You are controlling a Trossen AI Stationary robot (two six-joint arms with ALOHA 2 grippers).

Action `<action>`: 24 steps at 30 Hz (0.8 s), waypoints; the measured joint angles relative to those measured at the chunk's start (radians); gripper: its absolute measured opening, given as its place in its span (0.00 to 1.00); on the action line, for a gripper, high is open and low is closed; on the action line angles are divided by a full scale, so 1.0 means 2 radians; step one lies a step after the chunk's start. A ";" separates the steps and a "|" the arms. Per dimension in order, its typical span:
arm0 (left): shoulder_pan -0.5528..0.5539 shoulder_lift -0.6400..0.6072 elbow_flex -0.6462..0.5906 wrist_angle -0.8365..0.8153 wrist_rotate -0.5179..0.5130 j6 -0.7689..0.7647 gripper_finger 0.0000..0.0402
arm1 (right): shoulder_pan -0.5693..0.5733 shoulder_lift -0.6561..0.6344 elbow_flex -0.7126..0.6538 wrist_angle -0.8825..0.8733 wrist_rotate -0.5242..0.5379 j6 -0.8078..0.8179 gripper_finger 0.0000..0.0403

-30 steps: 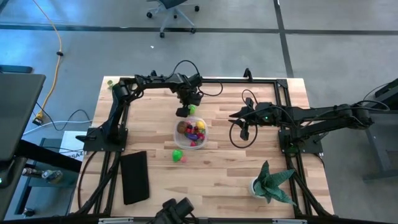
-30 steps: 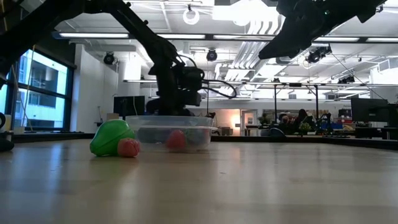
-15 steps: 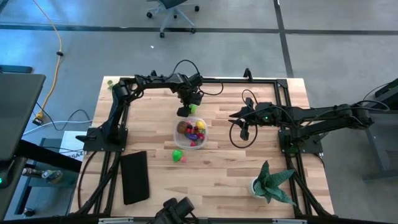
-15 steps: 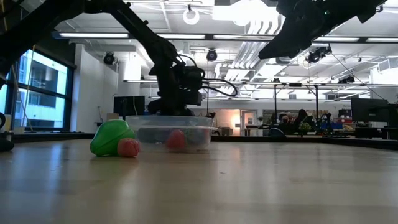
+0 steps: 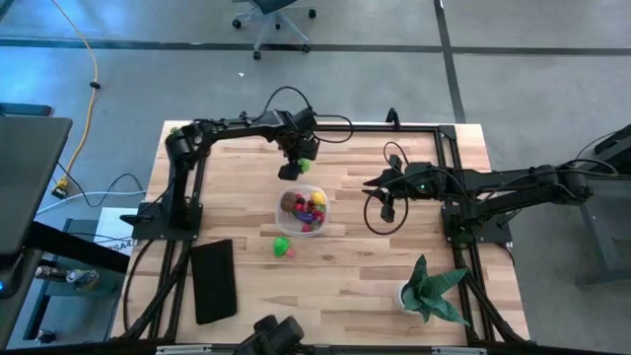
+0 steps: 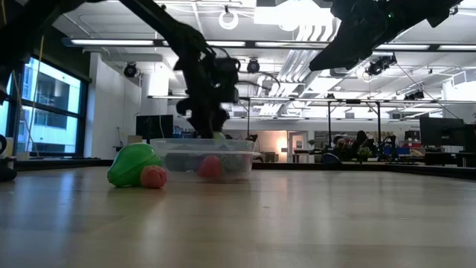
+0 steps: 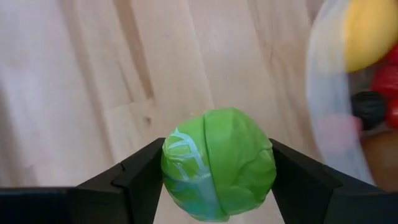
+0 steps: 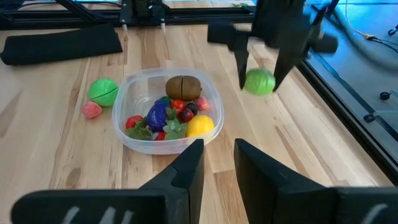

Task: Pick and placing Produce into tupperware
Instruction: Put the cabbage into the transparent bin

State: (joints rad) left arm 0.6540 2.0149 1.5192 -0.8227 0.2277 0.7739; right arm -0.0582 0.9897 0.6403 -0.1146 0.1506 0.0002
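Observation:
My left gripper hangs over the table just beyond the far side of the clear tub, shut on a round green leafy toy vegetable. The right wrist view shows that vegetable in the air between the left gripper's fingers. The tub rests on its base and holds brown, yellow, purple, red and green pieces. A green ball and a small red berry lie on the table near the tub's near side. My right gripper is open and waits in the air to the tub's right. My left gripper pinches the green vegetable between its two fingers, one on each side at its widest part. The fingers come from above, pointing down. The vegetable is lifted clear of the table.
A flat black slab lies near the table's near left corner. A spiky green potted plant stands near the near right corner. Black frame rails run along the table's edges. Bare wood lies between the tub and the plant.
My left gripper, still shut on the green vegetable, has risen and drifted a little toward the far edge. The vegetable now hangs clear above the table beside the tub. My right arm has kept still.

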 joint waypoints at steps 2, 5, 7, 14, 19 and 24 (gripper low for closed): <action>-0.001 -0.020 0.000 -0.013 0.000 -0.010 0.60 | 0.000 0.000 0.000 0.000 0.000 0.000 0.20; -0.007 -0.049 0.000 -0.032 -0.003 -0.024 0.59 | 0.000 0.000 0.000 0.000 0.000 0.000 0.20; -0.015 -0.069 0.000 -0.045 -0.009 -0.033 0.59 | 0.000 0.000 0.000 0.000 0.000 0.000 0.20; -0.069 -0.131 0.000 -0.089 -0.058 -0.073 0.59 | 0.000 0.000 0.000 0.000 0.000 0.000 0.20; -0.141 -0.144 -0.015 -0.106 -0.100 -0.119 0.59 | 0.000 0.000 0.000 -0.001 0.000 0.000 0.20; -0.199 -0.144 -0.079 -0.066 -0.099 -0.175 0.59 | 0.000 0.000 0.000 0.000 0.000 0.000 0.20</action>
State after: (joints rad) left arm 0.2566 1.7267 1.3609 -0.9541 0.0290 0.4249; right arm -0.0582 0.9894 0.6403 -0.1146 0.1505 0.0002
